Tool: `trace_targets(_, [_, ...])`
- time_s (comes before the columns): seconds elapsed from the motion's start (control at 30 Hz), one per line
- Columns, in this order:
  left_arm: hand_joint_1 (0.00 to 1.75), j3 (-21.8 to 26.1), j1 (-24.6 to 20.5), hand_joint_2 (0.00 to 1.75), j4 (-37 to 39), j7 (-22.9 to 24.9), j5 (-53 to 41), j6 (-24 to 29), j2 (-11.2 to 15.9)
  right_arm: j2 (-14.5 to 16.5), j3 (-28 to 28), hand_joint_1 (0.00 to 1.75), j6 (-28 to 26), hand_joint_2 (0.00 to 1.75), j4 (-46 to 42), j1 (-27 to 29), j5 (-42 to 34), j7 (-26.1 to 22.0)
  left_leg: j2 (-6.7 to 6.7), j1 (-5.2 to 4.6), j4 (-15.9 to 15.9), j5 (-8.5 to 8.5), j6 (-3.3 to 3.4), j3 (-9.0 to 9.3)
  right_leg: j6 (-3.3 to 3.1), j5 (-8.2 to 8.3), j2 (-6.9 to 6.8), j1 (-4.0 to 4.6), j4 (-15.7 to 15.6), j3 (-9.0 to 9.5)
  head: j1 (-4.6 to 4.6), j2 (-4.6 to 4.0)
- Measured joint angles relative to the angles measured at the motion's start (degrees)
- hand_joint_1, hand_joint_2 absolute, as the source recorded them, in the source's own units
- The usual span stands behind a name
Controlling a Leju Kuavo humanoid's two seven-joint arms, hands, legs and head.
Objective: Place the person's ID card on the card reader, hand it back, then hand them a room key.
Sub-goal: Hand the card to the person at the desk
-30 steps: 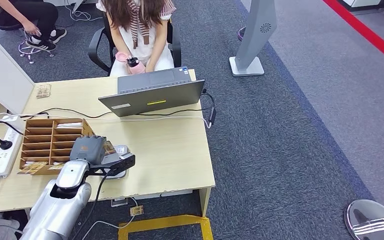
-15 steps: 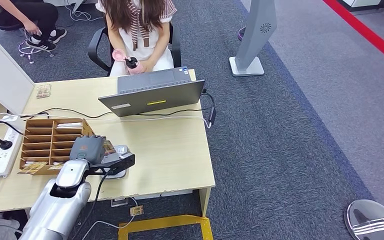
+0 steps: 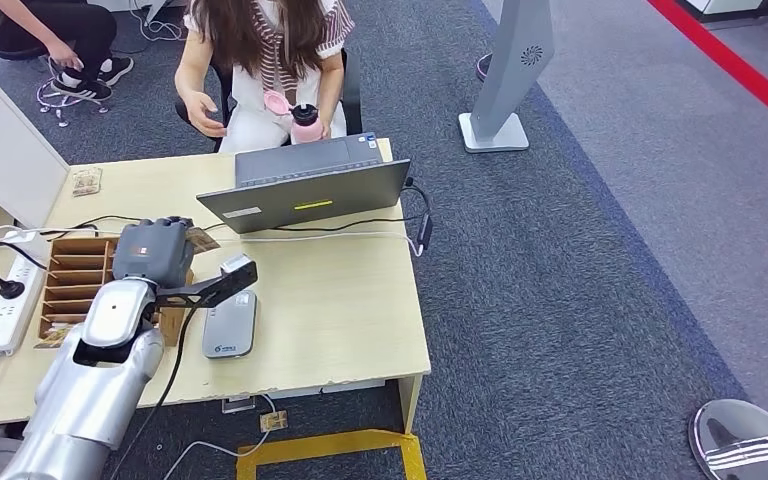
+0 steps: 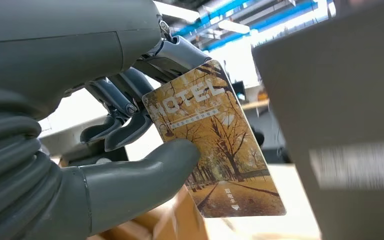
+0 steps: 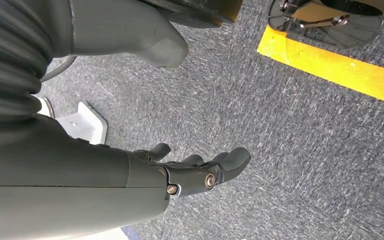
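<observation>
My left hand is lifted above the desk, beside the wooden card rack. It pinches a room key card printed with autumn trees and the word HOTEL between thumb and fingers. A corner of that card sticks out toward the laptop. The grey card reader lies flat on the desk near its front edge, with nothing on it. A person sits across the desk holding a pink bottle. My right hand hangs over the carpet, holding nothing, fingers loosely extended.
A grey laptop stands between me and the person. Cables run across the desk. A white power strip and a white box sit at the left. A grey stand is on the carpet to the right.
My left hand has risen from over the card reader and moved back toward the laptop, carrying the key card; the reader is now uncovered. The person shifted the bottle sideways and raised an arm.
</observation>
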Motion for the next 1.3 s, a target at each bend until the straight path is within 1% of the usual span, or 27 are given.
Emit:
trace_targets(0.23, [1.75,1.53,-5.78,1.75,-5.75,1.34,0.64,-1.23,2.45,0.0,-0.49,0.0,-0.08,1.75,0.09,0.07,0.21,0.57,0.01,0.0,-0.01,0.0,0.0,0.0,0.0,0.0,0.0,0.0,0.01,0.01,0.0,0.0])
trace_targets(0.37, [1.75,2.27,-6.79,1.75,-6.22,2.08,-0.2,-0.36,3.4,0.03,-0.51,0.0,-0.14,1.75,0.11,0.1,0.48,0.59,-0.03,0.01,-0.01,0.0,0.0,-0.01,-0.01,-0.01,-0.03,0.0,0.02,0.0,-0.01,0.0])
trace_targets(0.5, [1.75,2.6,-8.19,1.75,-5.5,3.49,-1.85,0.02,4.21,0.09,-0.55,0.0,-0.03,1.75,0.11,0.1,0.83,0.58,-0.02,0.0,0.0,0.0,0.0,-0.01,0.0,0.0,-0.02,0.0,0.02,0.0,0.01,0.0])
trace_targets(0.73, [1.75,4.24,-12.97,1.75,-0.08,5.55,-3.13,-1.18,5.53,0.11,-0.57,0.0,0.12,1.75,0.11,0.1,1.33,0.57,-0.03,0.0,0.0,0.01,0.0,0.0,0.0,0.0,-0.02,0.0,0.02,0.0,0.0,0.0])
trace_targets(0.93, [1.75,5.11,-13.8,1.75,2.87,5.96,-3.4,-1.03,5.84,0.13,-0.6,0.0,0.1,1.75,0.11,0.13,1.37,0.57,-0.01,0.0,0.0,0.01,0.0,-0.01,0.0,0.0,-0.01,0.0,0.02,0.0,0.01,0.0])
trace_targets(1.27, [1.75,5.51,-13.96,1.75,4.49,6.04,-3.56,-0.87,6.26,0.13,-0.68,0.0,0.1,1.75,0.11,0.15,1.43,0.45,-0.02,0.0,0.0,0.01,0.0,-0.01,0.0,0.0,-0.01,0.0,0.02,0.0,0.01,0.0])
trace_targets(1.3, [1.31,5.52,-13.96,1.75,4.59,6.04,-3.61,-0.84,6.26,0.13,-0.68,0.0,0.1,1.75,0.11,0.15,1.46,0.44,-0.02,0.0,0.0,0.01,0.0,-0.01,0.0,0.0,-0.01,0.0,0.02,0.0,0.01,0.0])
